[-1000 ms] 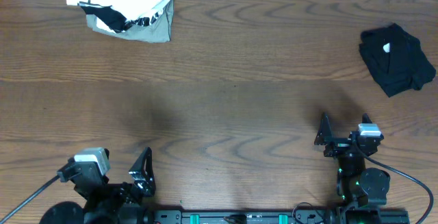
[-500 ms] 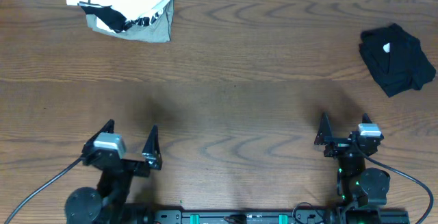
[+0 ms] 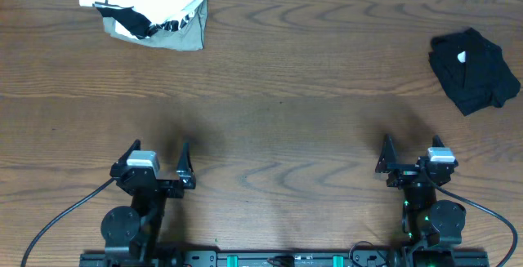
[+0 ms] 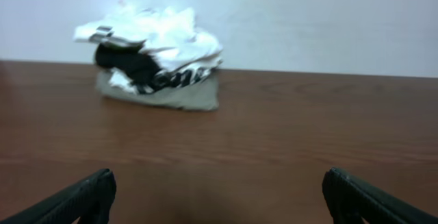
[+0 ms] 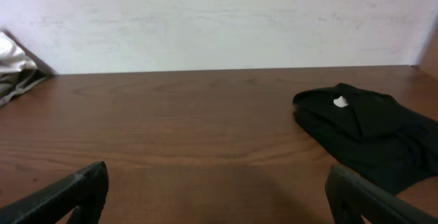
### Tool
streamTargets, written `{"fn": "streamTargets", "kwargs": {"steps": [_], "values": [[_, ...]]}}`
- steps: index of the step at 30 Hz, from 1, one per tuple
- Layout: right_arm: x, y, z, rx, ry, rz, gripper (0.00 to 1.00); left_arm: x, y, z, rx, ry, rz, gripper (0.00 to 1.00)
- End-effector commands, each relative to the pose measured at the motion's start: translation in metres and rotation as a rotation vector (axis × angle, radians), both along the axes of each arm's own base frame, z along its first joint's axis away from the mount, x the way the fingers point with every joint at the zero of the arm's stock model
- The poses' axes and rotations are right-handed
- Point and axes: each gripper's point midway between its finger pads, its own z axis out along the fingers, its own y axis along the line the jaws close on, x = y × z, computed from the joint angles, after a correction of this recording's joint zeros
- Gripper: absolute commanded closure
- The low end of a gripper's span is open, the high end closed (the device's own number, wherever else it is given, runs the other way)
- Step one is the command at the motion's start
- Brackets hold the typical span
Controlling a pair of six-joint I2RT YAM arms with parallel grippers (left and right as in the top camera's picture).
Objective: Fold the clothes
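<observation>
Left gripper (image 3: 160,146) and right gripper (image 3: 411,149) hang wide and empty at the table's (image 3: 278,95) near edge, the left still moving, the right parked. The pale pile (image 3: 147,10) sits at its far-left corner, and the black garment (image 3: 474,69) lies by its right edge.

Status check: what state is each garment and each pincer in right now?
Light clothes pile: crumpled heap, unfolded, far left corner of table.
Black garment: loosely bundled, far right, nothing touching it.
Left pincer: open, holding nothing.
Right pincer: open, holding nothing.
</observation>
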Motion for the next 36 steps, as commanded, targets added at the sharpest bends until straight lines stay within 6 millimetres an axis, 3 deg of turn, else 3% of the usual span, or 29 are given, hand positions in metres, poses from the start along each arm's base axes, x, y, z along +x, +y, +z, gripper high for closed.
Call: {"fn": "streamTargets", "kwargs": {"steps": [1,18,36], "values": [[0.000,-0.001,0.000,-0.012,-0.001,-0.006,0.01,0.004,0.019,-0.008,0.034,-0.009,0.104,0.02],[0.000,-0.001,0.000,-0.012,-0.001,-0.006,0.01,0.019,0.030,-0.053,0.043,-0.005,0.161,0.02],[0.000,-0.001,0.000,-0.012,-0.001,-0.006,0.01,0.018,0.041,-0.058,0.063,0.016,0.203,0.02]]}}
